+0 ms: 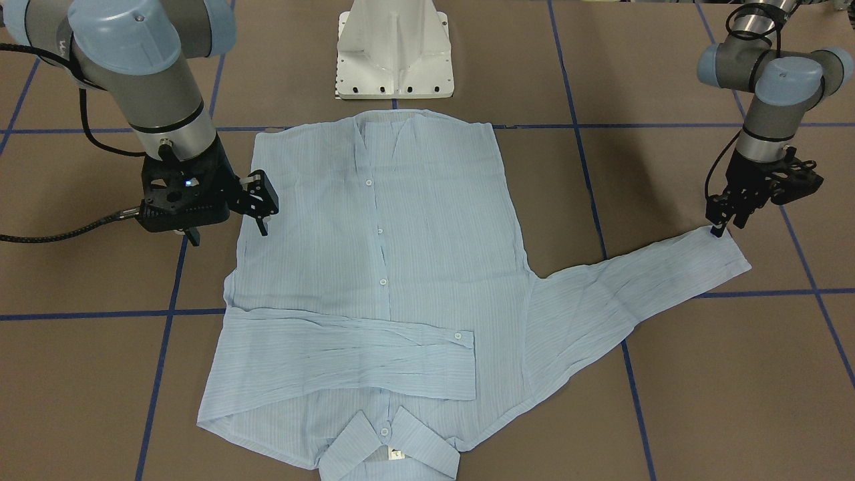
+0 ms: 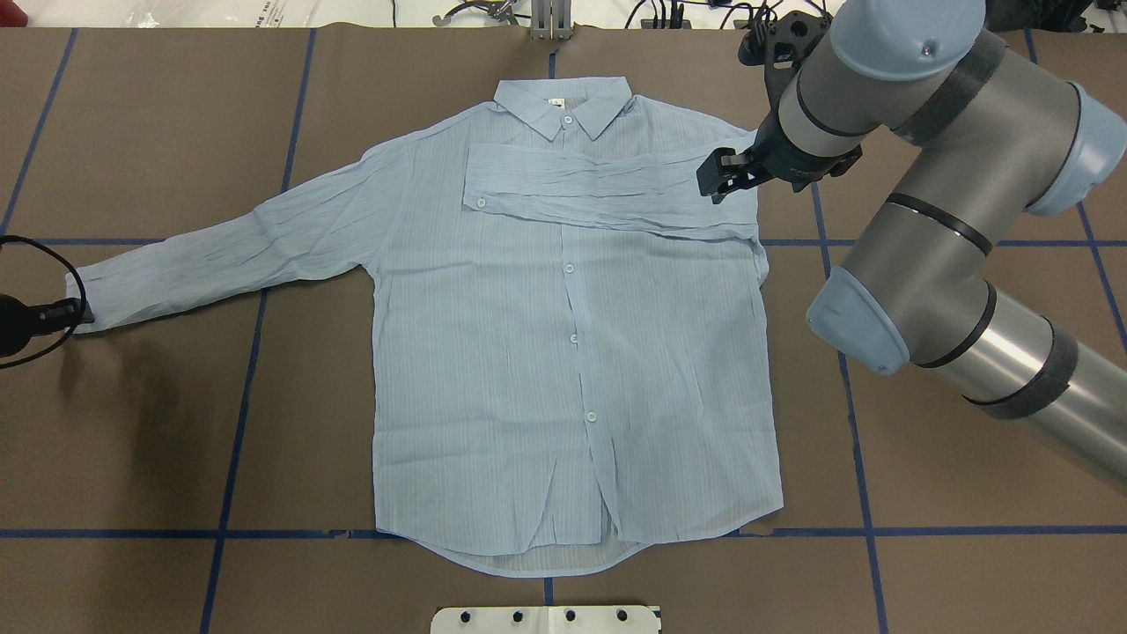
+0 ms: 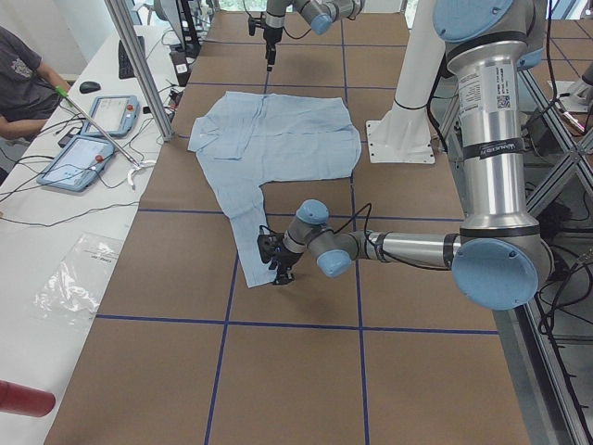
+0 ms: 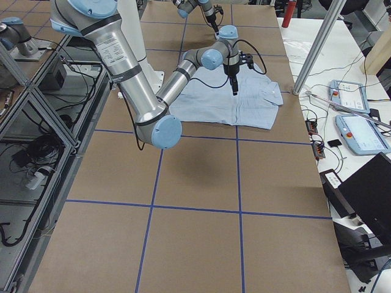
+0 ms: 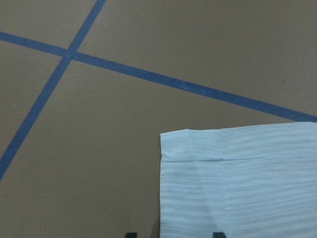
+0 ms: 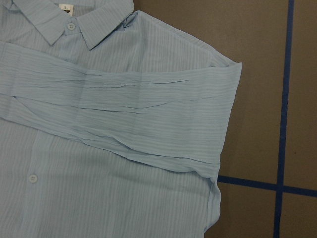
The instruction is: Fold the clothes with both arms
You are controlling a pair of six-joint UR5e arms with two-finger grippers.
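a brown table (image 2: 132, 440) crossed with blue tape lines, two grey robot arms, and one pale-blue striped shirt (image 2: 528, 352). the shirt lies flat and buttoned just in front of the white pedestal base (image 1: 394, 60), hem nearest the base, collar farthest from it. the folded sleeve (image 2: 599, 189) on the robot's right already lies across the chest. the outstretched sleeve (image 2: 229, 246) runs well out to the left of the base.

the likely trouble is at that outstretched sleeve. the cloth is thin, and a pinch taken so near the cuff's edge may catch too little fabric and slip free on lifting. a low drag rather than a lift could also tug the shirt body askew and spoil the fold already made.

the left arm (image 1: 761, 80) reaches far out from the base, wrist bent down, with the left gripper (image 1: 721, 226) pointing at the table by the cuff (image 5: 237, 144) corner. its fingertips (image 5: 218, 235) stand apart, one over cloth and one over bare table, gripping nothing. the right arm (image 2: 924, 229) arches out beyond the base. the right gripper (image 2: 715, 180) hangs above the shoulder where the folded sleeve turns. it has hold of no cloth, and its jaws are wide open.
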